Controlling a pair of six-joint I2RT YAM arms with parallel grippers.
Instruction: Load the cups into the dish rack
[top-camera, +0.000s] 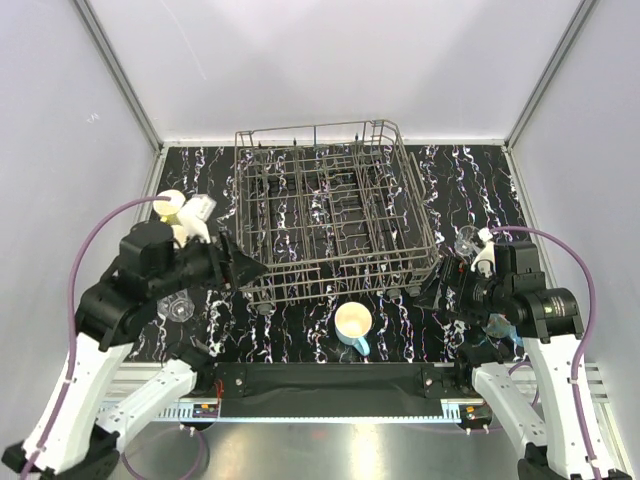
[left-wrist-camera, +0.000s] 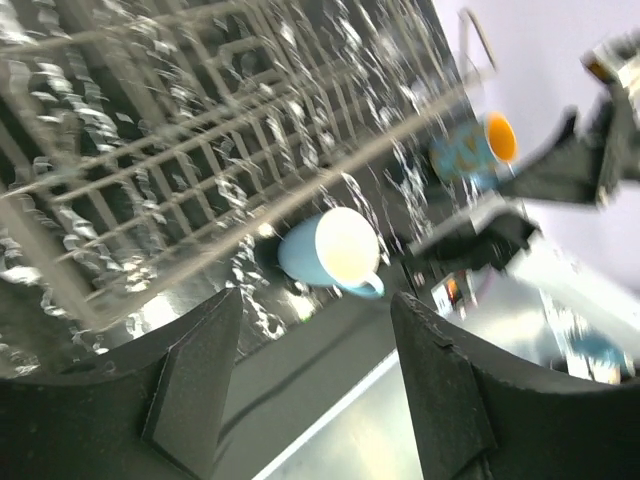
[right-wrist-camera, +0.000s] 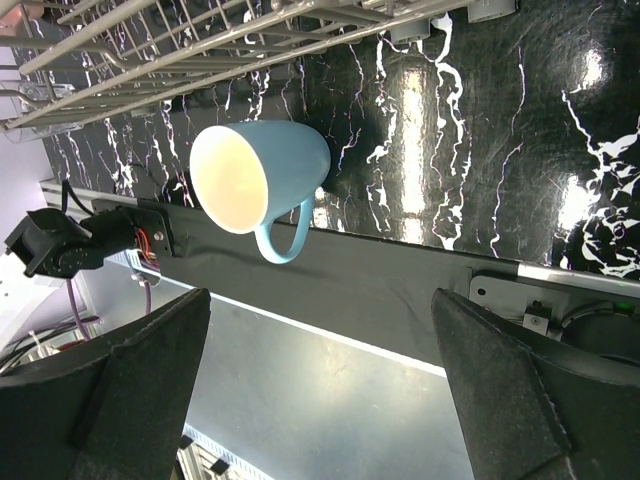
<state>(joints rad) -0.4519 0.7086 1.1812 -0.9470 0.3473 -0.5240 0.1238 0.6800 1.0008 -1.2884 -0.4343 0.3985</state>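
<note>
Top view, left claw (top-camera: 243, 268): open and empty, its tip just beside the near-left corner of the dish rack (top-camera: 330, 210).
Top view, right claw (top-camera: 437, 290): open and empty, just beside the rack's near-right corner.
Top view, light blue mug (top-camera: 353, 323): stands mouth up on the bench (top-camera: 455, 180), between the two claws and just in front of the rack.
Left wrist view, light blue mug (left-wrist-camera: 330, 250): ahead of the left claw (left-wrist-camera: 315, 385) and in line with its gap. The rack wires (left-wrist-camera: 200, 150) run just beside it. The picture is blurred.
Left wrist view, teal mug with orange inside (left-wrist-camera: 475, 150): farther ahead and to the right.
Right wrist view, light blue mug (right-wrist-camera: 260, 175): ahead of the right claw (right-wrist-camera: 320, 385) and left of its centre line. Its handle points toward the bench edge, and the rack (right-wrist-camera: 200, 40) lies beyond it.
Doing it well: probably use whichever claw lines up squarely. Pinch the mug's wall away from the handle, lift it above the rack's rim before crossing, and seat it between the tines.
</note>
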